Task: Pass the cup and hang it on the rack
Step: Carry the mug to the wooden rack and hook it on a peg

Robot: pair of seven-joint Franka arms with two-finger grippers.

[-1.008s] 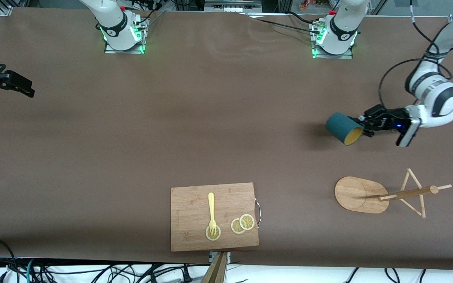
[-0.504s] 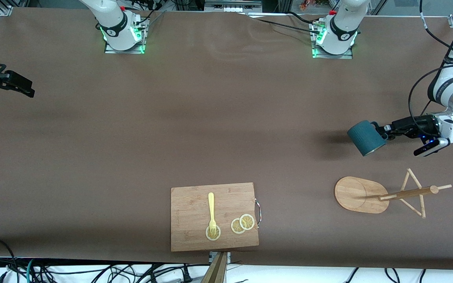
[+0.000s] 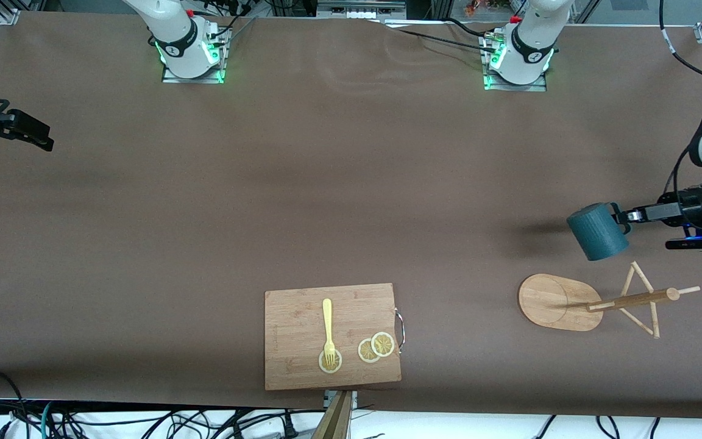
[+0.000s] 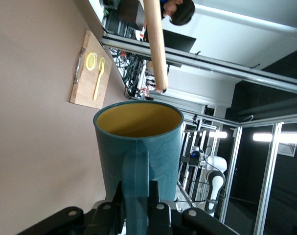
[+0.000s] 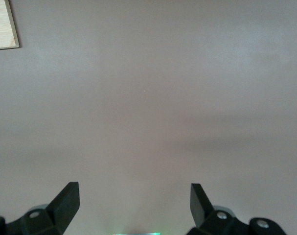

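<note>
Left gripper [image 3: 630, 214], as I see it from the front view, is clamped on the handle of the cup [image 3: 598, 231] and carries it in the air over bare table at the left arm's end. My left wrist view confirms the hold: the fingers [image 4: 155, 205] pinch the teal handle from both sides, with the cup [image 4: 141, 147] extending straight out from them. The cup's long axis lies tilted rather than upright; in the front view its closed base faces up and toward the robots' bases, and its mouth faces down toward the front camera, so the tan inside is hidden there. In the wrist view the mouth opens away from the gripper and the tan inside shows. The rack [image 3: 561, 302] stands on the table nearer to the front camera than the spot under the cup, and apart from it. One of its dowels [image 4: 155, 44] crosses the wrist view above the cup's rim, not touching it. The cutting board [image 3: 331, 335] with a yellow fork [image 3: 328, 329] and lemon slices [image 3: 375, 347] lies toward the table's middle. Right gripper [image 5: 133, 205] waits with fingers spread wide over bare table at the right arm's end.
</note>
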